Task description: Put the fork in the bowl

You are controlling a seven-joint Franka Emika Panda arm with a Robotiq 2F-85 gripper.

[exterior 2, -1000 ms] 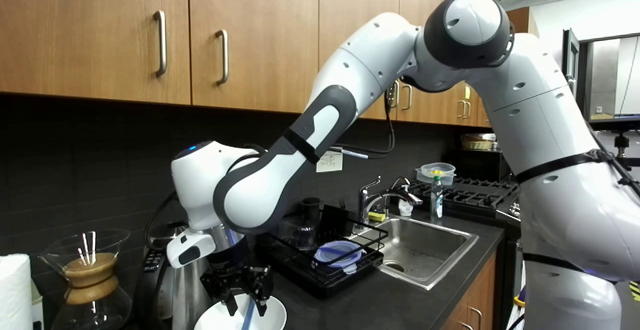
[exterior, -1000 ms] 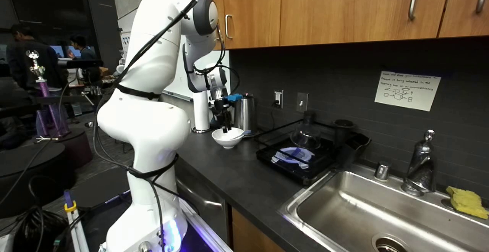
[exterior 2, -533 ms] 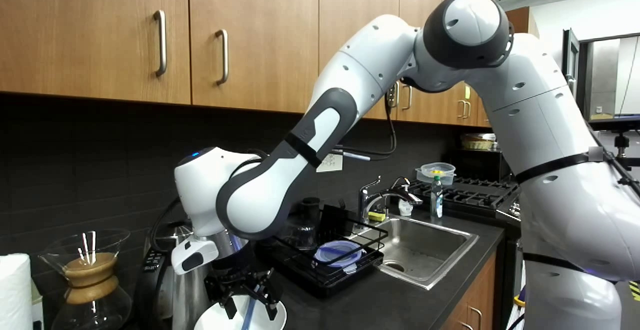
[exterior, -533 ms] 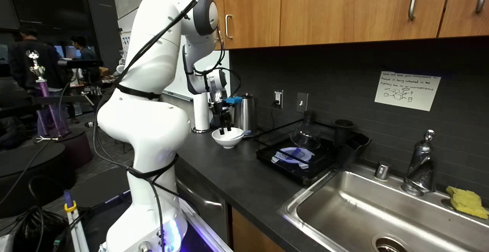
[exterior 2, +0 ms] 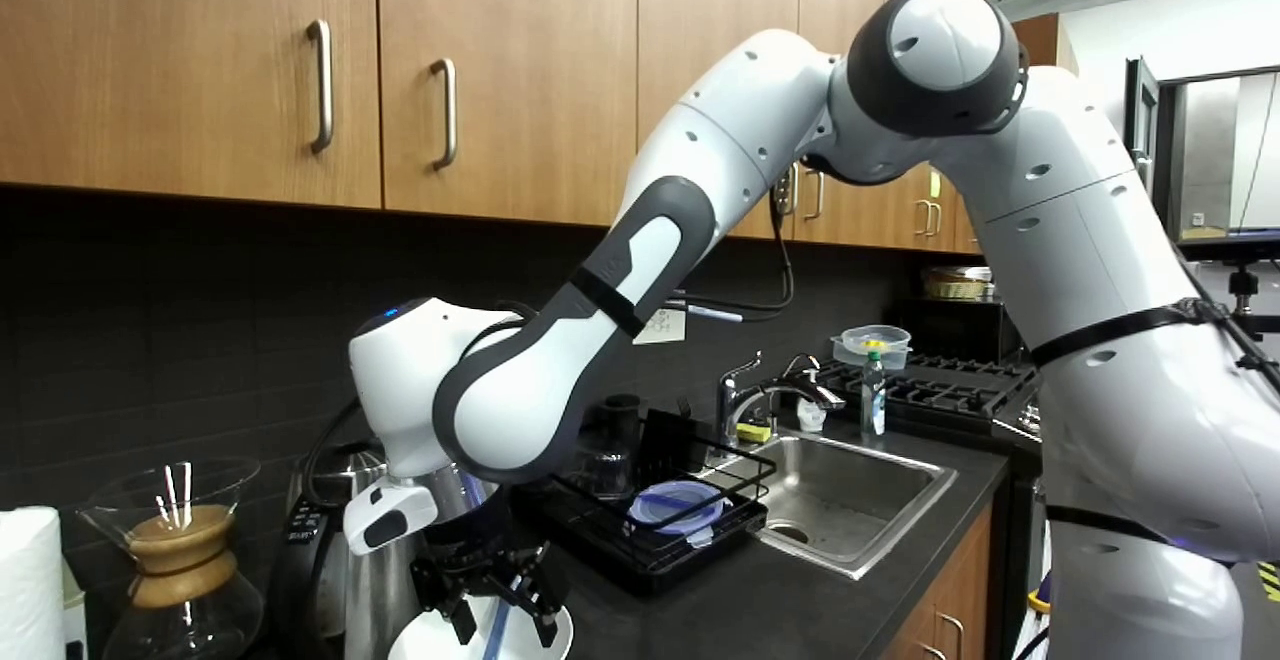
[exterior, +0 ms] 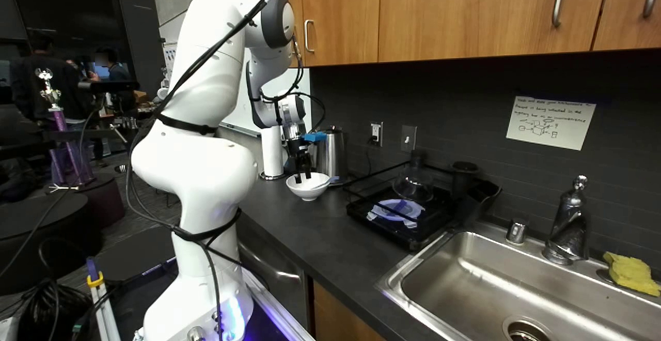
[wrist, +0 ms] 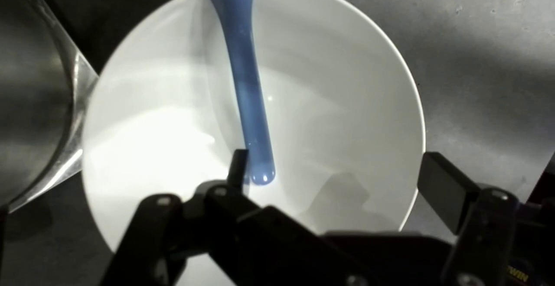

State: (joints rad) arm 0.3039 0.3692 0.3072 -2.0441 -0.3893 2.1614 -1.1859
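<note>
The blue fork (wrist: pixel 247 78) leans in the white bowl (wrist: pixel 347 117). Its handle end lies inside, while its other end crosses the rim and runs out of the top of the wrist view. In an exterior view that end sticks out past the bowl (exterior: pixel 307 191) on the side of the dish rack. My gripper (wrist: pixel 342 180) is over the bowl with its jaws wide apart and nothing between them. One finger overlaps the handle's end in the wrist view; whether they touch I cannot tell. The gripper (exterior 2: pixel 505 627) points down at the bowl in both exterior views.
A metal kettle (exterior: pixel 333 152) stands close behind the bowl. A paper towel roll (exterior: pixel 272 152) and a glass coffee carafe (exterior 2: pixel 180 580) are nearby. Along the counter come a black dish rack (exterior 2: pixel 640 575) and the sink (exterior: pixel 465 279).
My gripper's fingers have spread wider, and the hand has shifted slightly. The fork and bowl look the same as before.
</note>
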